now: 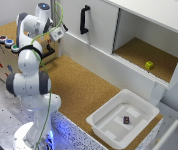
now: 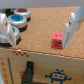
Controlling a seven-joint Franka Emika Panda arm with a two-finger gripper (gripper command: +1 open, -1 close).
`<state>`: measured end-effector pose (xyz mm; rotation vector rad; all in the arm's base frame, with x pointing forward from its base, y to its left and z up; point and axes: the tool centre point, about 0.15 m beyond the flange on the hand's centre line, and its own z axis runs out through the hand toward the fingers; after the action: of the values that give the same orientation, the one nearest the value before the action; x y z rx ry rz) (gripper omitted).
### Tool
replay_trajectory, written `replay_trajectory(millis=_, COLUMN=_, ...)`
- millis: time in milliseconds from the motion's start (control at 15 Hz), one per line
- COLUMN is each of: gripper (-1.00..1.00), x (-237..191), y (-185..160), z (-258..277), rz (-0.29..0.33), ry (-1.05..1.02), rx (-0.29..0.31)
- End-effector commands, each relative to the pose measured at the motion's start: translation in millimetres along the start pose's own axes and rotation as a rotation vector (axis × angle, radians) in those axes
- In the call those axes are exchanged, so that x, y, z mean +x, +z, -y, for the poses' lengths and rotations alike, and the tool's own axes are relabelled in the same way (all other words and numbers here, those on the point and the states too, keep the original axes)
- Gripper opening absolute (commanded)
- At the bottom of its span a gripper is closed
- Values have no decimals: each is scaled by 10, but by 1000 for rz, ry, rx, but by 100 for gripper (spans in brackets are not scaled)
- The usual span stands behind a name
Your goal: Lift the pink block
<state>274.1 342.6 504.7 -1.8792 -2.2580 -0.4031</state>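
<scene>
End effector: fingers spread wide, holding nothing, above cork worktop. Pink block: small, rigid cube, probably light; likely best gripped across opposite flat faces.

The robot arm is white and smooth, with round fat parts joined one after another. Dark grey rings sit where the parts meet. A blue light glows on its top and another glows low by its round base. A thin green cable runs down along it. In the wrist view, its fingers look silver-grey and flat.
</scene>
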Motion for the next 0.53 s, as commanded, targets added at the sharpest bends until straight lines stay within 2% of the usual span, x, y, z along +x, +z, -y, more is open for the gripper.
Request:
replay_trajectory(millis=0, gripper=100, x=428, y=342, z=-604, rz=201, ry=50, rx=77)
replay_trajectory(millis=67, gripper=100, x=461, y=370, z=-624, rz=195, ry=58, rx=77)
replay_trajectory(millis=467, gripper=100, x=494, y=696, z=-757, rz=289, ry=52, rx=63)
